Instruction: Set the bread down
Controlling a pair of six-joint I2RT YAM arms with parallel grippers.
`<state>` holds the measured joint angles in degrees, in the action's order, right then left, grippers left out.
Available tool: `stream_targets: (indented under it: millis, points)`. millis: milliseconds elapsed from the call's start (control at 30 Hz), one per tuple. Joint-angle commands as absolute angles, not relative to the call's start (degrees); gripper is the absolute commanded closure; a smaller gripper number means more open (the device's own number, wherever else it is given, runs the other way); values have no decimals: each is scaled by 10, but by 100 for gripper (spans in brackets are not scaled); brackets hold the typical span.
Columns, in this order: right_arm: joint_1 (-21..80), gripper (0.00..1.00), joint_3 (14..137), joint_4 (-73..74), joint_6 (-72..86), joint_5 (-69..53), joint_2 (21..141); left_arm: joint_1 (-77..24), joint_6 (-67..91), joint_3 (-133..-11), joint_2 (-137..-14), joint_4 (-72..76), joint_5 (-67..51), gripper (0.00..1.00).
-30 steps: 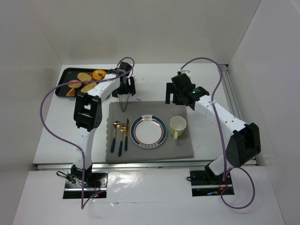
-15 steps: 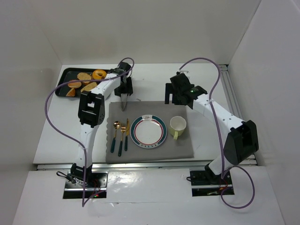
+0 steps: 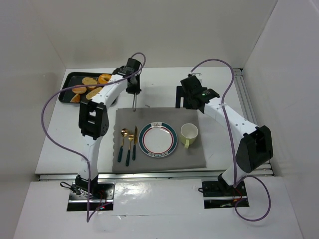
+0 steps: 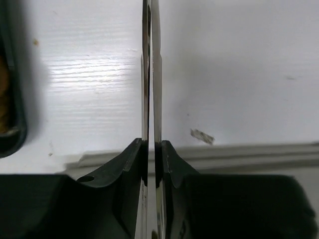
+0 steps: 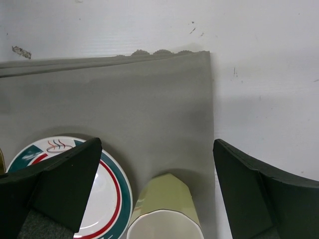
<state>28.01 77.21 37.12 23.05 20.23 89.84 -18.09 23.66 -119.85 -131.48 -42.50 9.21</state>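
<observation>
The left hand pinches metal tongs, their blades pressed together. The right hand is spread (above the grey mat). The bread lies in the black tray, ten o'clock from the plate.

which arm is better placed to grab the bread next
Left. The left claw grips metal tongs right beside the tray of bread; the right claw hangs open over the mat, farther away.

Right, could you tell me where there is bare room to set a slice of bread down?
The plate is bare. So is the mat's far strip behind it, and the table right of the mat. Crowded: the tray with bread and doughnut, and the cutlery left of the plate.
</observation>
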Motion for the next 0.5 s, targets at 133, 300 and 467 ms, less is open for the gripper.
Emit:
stream_targets:
  millis: [133,300,467]
  points:
    - [259,0,802,361,222,218,894,-164,201,-1148,-1088,-464,107,72]
    - [254,0,802,356,217,192,894,-100,193,-1086,-1010,-524,74,65]
    - [249,0,802,338,212,175,899,16,240,-1043,-971,-561,40,67]
